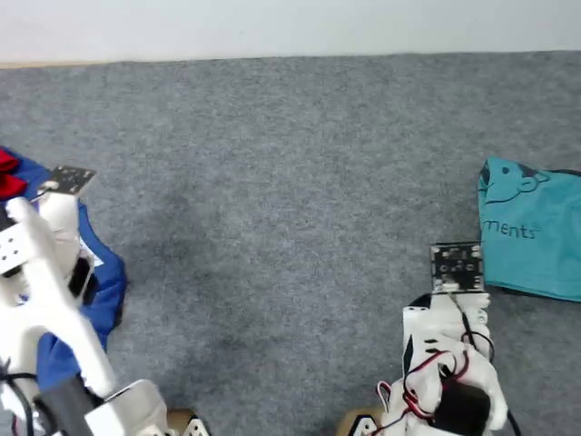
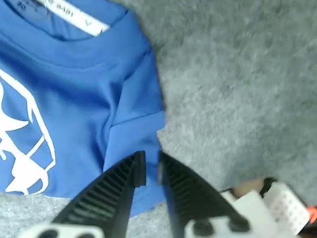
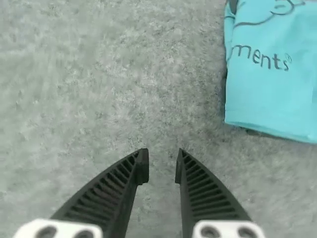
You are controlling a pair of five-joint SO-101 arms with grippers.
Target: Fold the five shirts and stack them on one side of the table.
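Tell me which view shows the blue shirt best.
The left wrist view: the blue shirt lies close up there, with its collar, sleeve and white print plain. In the high view, the left arm covers much of it at the left edge. The right wrist view faces the teal shirt instead.

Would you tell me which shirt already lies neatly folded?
The teal printed shirt, a flat rectangle; the blue white-printed shirt lies loose and rumpled.

Robot lab bench: grey felt-covered table [image 1: 290, 182], plain white wall [image 1: 290, 27], arm [image 1: 449, 363] with exposed wiring.
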